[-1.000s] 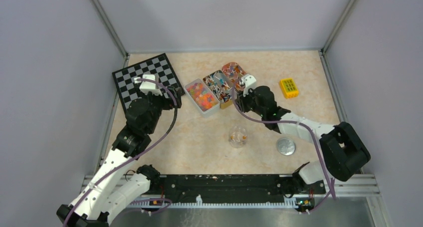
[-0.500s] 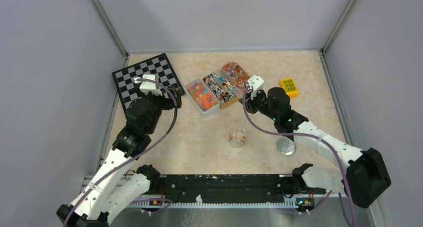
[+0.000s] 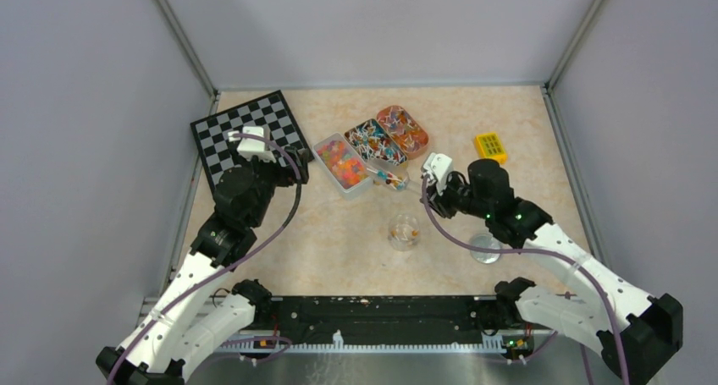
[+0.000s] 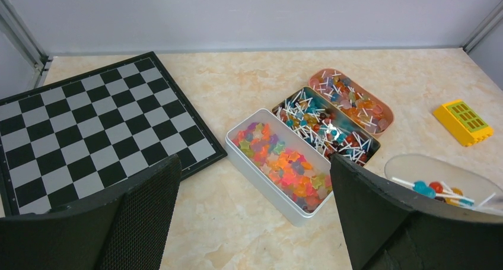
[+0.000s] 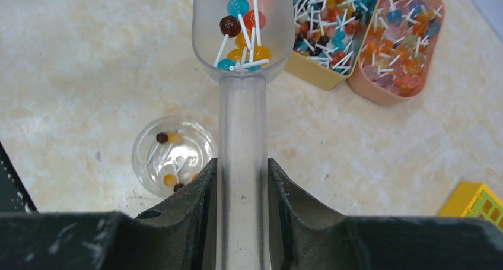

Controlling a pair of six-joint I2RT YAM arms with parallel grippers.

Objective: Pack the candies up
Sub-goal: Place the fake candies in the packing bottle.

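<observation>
Transfer is judged in hand: a scoop (image 5: 242, 116) loaded with candies (image 5: 230, 25) is clamped by its handle in the right tool (image 5: 242, 178); the left tool (image 4: 255, 163) is held apart, empty. Next, the scoop must be carried over the cup (image 5: 174, 156) and tipped.

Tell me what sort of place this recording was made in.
Probably a robot lab test cell, not a shop or kitchen. Plain grey walls on metal framing box in the table. A mounting rail runs along its near edge, and a calibration-style checkerboard lies at the left.
</observation>
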